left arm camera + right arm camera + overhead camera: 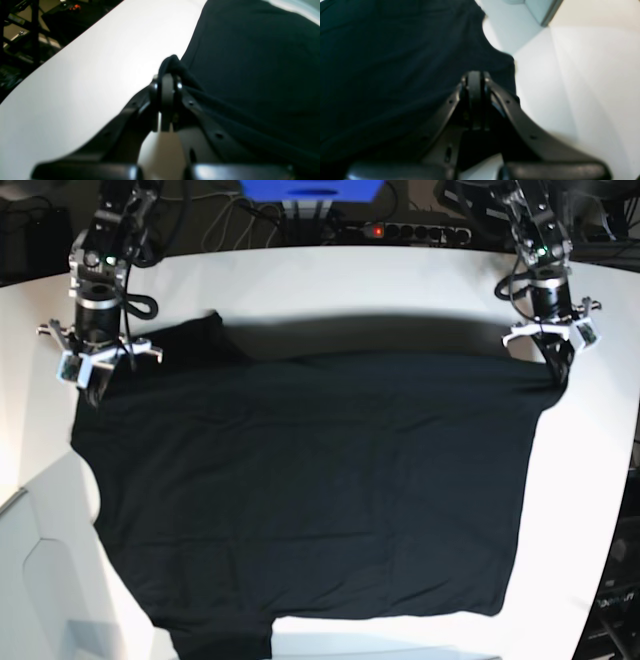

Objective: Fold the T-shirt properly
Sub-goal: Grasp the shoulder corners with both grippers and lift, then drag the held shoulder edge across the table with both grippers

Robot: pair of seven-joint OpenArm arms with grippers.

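The black T-shirt (pixel 310 490) lies spread on the white table (pixel 400 290), plain side up; no print or tag shows. My left gripper (pixel 557 375), at the right of the base view, is shut on the shirt's far right corner. The left wrist view shows its jaws (pixel 168 75) closed on a bunched fold of black cloth (pixel 250 62). My right gripper (pixel 92 395), at the left of the base view, is shut on the far left corner. The right wrist view shows its jaws (pixel 476 77) closed on the cloth (pixel 382 62).
A power strip (pixel 410 230), cables and a blue box (pixel 310 190) sit beyond the table's far edge. A light grey panel (pixel 40 580) lies at the near left. Dark equipment (pixel 25 37) stands past the table edge in the left wrist view.
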